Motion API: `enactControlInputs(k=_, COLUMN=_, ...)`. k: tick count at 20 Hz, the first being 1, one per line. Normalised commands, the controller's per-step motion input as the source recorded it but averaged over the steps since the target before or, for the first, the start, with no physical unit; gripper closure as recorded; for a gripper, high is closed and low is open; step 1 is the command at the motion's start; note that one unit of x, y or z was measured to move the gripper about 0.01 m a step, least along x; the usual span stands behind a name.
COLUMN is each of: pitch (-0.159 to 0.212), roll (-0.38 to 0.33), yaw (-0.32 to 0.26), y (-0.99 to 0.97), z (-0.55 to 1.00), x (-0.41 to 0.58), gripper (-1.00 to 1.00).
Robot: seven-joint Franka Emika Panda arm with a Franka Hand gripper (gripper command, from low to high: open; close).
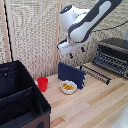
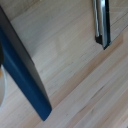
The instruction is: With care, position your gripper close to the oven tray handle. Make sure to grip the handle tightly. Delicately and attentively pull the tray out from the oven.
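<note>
**Robot hand hangs above the table, oven rack off to one side**

A large black fabric bin (image 1: 20, 97) fills the corner at the exterior view's left, on a pale wooden table (image 1: 90, 107). Beside the bin toward the oven stands a small red cup (image 1: 43, 83), then a white bowl (image 1: 68, 87) holding yellowish food, which sits just in front of an upright dark-blue panel (image 1: 71, 74).

Above that panel, well clear of the tabletop, the gripper (image 1: 76, 52) hangs at the end of a bulky white-and-grey arm (image 1: 87, 20). Its two short dark-blue fingers (image 1: 71, 54) point downward, with a wide gap between them and nothing held.

The oven (image 1: 113, 55) stands at the exterior view's right edge, against a slatted screen (image 1: 35, 30). The tray (image 1: 95, 71) reaches out from the oven's front toward the blue panel, lying low over the table. The oven tray handle (image 1: 92, 74) forms its outer edge, on the oven side of the gripper and well below it; the two are apart.

The wrist view shows the wood grain of the table, the top edge of the blue panel (image 2: 25, 70) running diagonally, and a thin dark metal bar (image 2: 101, 22), seemingly part of the rack. The fingers do not show in that view.
</note>
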Motion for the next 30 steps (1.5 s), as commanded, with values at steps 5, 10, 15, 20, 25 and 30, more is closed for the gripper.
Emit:
enactControlInputs(k=5, pitch=0.018, roll=-0.241, yaw=0.202, y=-0.24, z=-0.02, x=0.0, gripper=-1.0)
enactControlInputs(k=10, pitch=0.0, roll=-0.281, yaw=0.176, y=-0.24, z=-0.05, x=0.0, gripper=-1.0)
enactControlInputs(k=15, pitch=0.005, roll=-0.278, yaw=0.169, y=-0.29, z=-0.08, x=0.0, gripper=-1.0)
enactControlInputs(k=20, pitch=0.028, roll=-0.263, yaw=0.136, y=-0.42, z=-0.11, x=0.0, gripper=-1.0)
enactControlInputs(k=25, pitch=0.008, roll=-0.254, yaw=0.108, y=-0.5, z=-0.02, x=0.0, gripper=-1.0)
enactControlInputs(k=30, pitch=0.009, roll=-0.246, yaw=0.113, y=-0.5, z=-0.03, x=0.0, gripper=-1.0)
